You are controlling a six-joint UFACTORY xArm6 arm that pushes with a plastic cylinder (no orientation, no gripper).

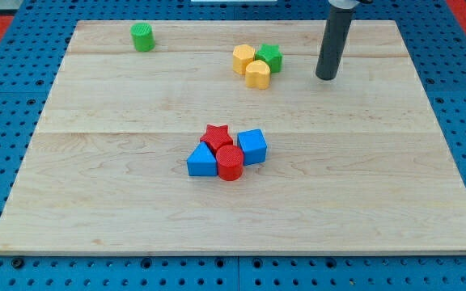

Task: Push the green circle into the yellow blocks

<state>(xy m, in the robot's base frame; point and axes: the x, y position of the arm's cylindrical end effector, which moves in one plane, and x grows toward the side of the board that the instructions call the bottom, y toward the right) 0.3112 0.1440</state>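
Observation:
The green circle point(142, 37) stands alone near the view's top left of the wooden board point(95, 178). Two yellow blocks sit touching at top centre: a yellow hexagon point(243, 59) and a yellow heart-like block point(258, 74). A green star point(269, 57) touches them on their right. My tip point(326, 77) is to the right of this group, apart from it by a small gap, and far to the right of the green circle.
A cluster sits at the board's middle: a red star point(215, 136), a red cylinder point(230, 163), a blue cube point(252, 146) and a blue triangular block point(201, 161), all touching. Blue pegboard surrounds the board.

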